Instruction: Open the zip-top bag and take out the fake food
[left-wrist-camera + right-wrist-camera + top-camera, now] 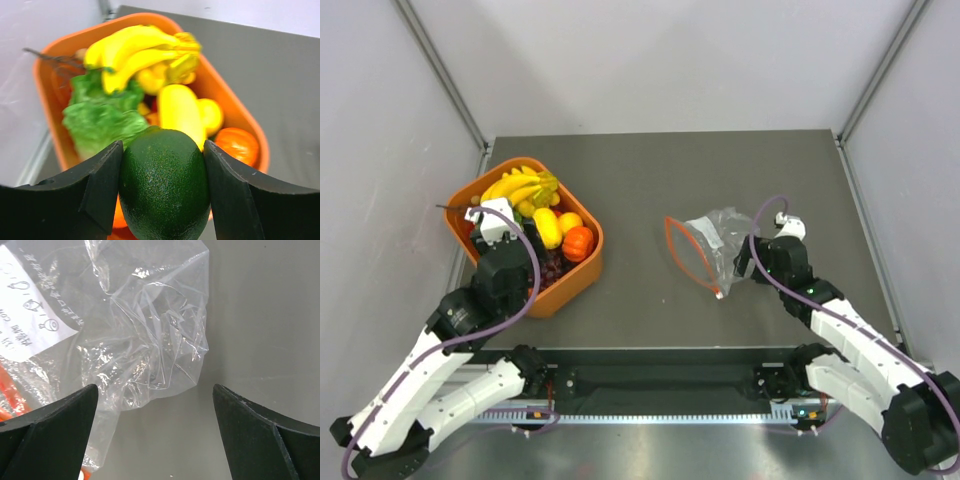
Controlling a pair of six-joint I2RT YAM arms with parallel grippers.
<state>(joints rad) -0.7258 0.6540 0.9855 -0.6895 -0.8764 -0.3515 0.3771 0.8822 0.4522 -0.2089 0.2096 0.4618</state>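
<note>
though a printed white label (30, 310) marks the zip-top bag (150, 340), nothing is legible.

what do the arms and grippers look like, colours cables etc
Left arm and right arm: white shells with black joints, and a purple cable looping along each. Left gripper and right gripper have broad matte black fingers, with no visible markings.
</note>
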